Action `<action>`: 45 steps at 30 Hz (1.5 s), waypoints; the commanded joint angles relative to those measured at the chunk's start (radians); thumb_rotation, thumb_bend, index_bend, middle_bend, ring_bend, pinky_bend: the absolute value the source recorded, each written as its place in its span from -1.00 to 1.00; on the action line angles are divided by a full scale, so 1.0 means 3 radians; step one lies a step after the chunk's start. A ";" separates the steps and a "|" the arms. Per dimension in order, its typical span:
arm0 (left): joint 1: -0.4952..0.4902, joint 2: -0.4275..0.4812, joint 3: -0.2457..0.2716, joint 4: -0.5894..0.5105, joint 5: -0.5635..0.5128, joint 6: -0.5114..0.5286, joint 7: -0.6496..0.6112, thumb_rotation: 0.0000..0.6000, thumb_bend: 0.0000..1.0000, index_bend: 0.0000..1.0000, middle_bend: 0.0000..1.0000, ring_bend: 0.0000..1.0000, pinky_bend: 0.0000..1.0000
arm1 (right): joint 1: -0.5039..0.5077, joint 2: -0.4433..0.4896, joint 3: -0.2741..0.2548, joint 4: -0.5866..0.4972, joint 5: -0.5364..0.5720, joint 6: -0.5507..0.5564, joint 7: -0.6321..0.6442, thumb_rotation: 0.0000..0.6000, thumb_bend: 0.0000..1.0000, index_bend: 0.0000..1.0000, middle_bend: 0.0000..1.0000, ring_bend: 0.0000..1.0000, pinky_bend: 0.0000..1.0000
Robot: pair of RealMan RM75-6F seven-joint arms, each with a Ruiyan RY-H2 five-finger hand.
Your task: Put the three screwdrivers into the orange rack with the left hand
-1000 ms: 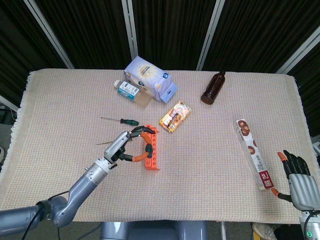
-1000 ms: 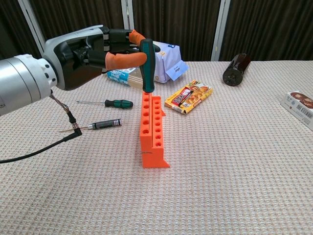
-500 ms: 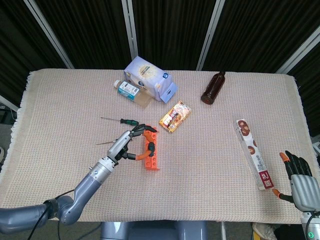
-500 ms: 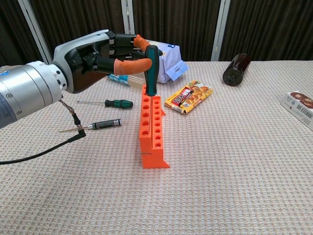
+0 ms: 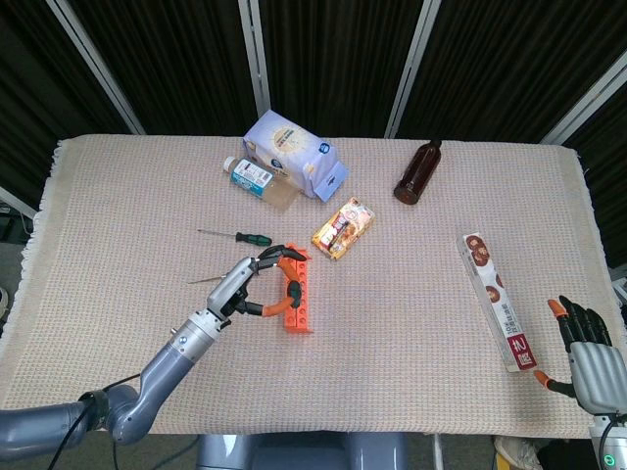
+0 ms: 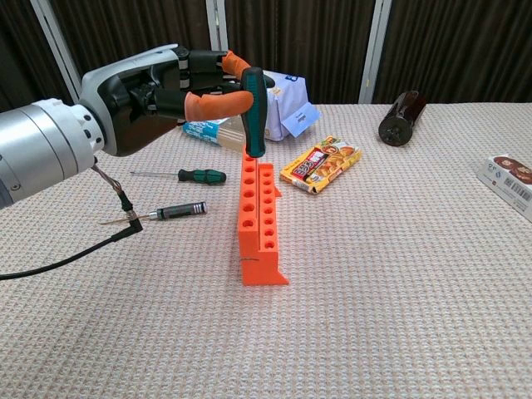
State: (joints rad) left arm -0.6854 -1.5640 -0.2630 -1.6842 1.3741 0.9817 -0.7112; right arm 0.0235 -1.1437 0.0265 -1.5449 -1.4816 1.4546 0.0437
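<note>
My left hand (image 6: 145,96) pinches a dark green screwdriver (image 6: 253,112) upright by its handle. The handle's lower end stands just over the far end of the orange rack (image 6: 258,220), and the shaft is hidden. In the head view the left hand (image 5: 245,286) curls over the rack (image 5: 301,294). Two more screwdrivers lie on the cloth left of the rack: a green-handled one (image 6: 199,175) and a black-handled one (image 6: 176,210). My right hand (image 5: 586,351) is far off at the bottom right, its fingers apart and holding nothing.
Behind the rack lie a blue-white bag (image 5: 294,157), a small plastic bottle (image 5: 250,176) and a snack pack (image 5: 343,227). A brown bottle (image 5: 416,174) lies further right, and a long cookie box (image 5: 498,299) lies near the right edge.
The held screwdriver swayed slightly right and then back left over the rack's far end. My right hand stayed about where it was in the head view.
</note>
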 commanded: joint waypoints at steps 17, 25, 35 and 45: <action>-0.0005 -0.0079 0.0064 0.0102 -0.0012 0.0025 -0.0042 1.00 0.17 0.35 -0.57 -0.80 -1.00 | -0.0018 0.0005 0.0002 -0.0002 0.0025 -0.0001 -0.0001 1.00 -1.00 -0.96 -1.00 -1.00 -0.97; 0.0002 -0.0025 0.0077 0.0064 0.0058 0.0068 -0.0095 1.00 0.18 0.35 -0.57 -0.80 -1.00 | -0.0011 0.0008 0.0006 -0.0013 0.0028 -0.0014 -0.0013 1.00 -1.00 -0.96 -1.00 -1.00 -0.97; -0.0015 -0.0033 0.0105 0.0077 0.0044 0.0046 -0.0090 1.00 0.17 0.35 -0.56 -0.80 -1.00 | -0.0018 0.0009 0.0005 -0.0012 0.0037 -0.0016 -0.0010 1.00 -1.00 -0.96 -1.00 -1.00 -0.96; -0.0019 -0.0046 0.0121 0.0103 0.0042 0.0055 -0.0057 1.00 0.17 0.36 -0.56 -0.80 -1.00 | -0.0023 0.0006 0.0007 -0.0006 0.0046 -0.0018 -0.0006 1.00 -1.00 -0.96 -1.00 -1.00 -0.96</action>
State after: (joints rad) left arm -0.6909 -1.5771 -0.2274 -1.6541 1.3863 0.9978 -0.7295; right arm 0.0167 -1.1417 0.0286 -1.5468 -1.4678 1.4493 0.0420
